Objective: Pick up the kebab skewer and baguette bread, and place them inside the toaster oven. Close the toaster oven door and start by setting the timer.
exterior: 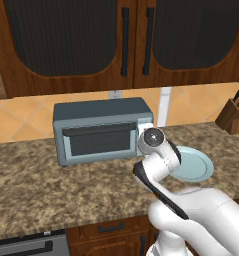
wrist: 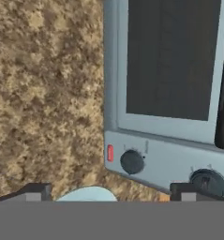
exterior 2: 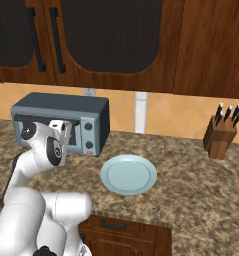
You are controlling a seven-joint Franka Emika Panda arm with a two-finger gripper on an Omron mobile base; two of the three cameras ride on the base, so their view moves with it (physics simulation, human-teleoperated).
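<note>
The grey-blue toaster oven point(exterior: 102, 129) stands on the granite counter against the back wall. Its door point(exterior: 98, 137) with the dark window is shut. My gripper point(wrist: 111, 191) is open and hangs just in front of the oven's right-hand knob panel, touching nothing. In the hand view the door window point(wrist: 172, 61) sits above a red lamp point(wrist: 110, 153) and two dark knobs point(wrist: 132, 161) point(wrist: 207, 183). From the right base view the gripper point(exterior 2: 66, 131) covers part of the oven front point(exterior 2: 88, 131). The kebab skewer and the baguette bread are out of view.
A pale blue plate point(exterior: 193, 165) point(exterior 2: 128, 174) lies bare on the counter right of the oven. A wooden knife block point(exterior 2: 222, 132) stands at the far right. Dark wooden cabinets hang above. Open granite counter point(exterior: 36, 185) stretches left and front of the oven.
</note>
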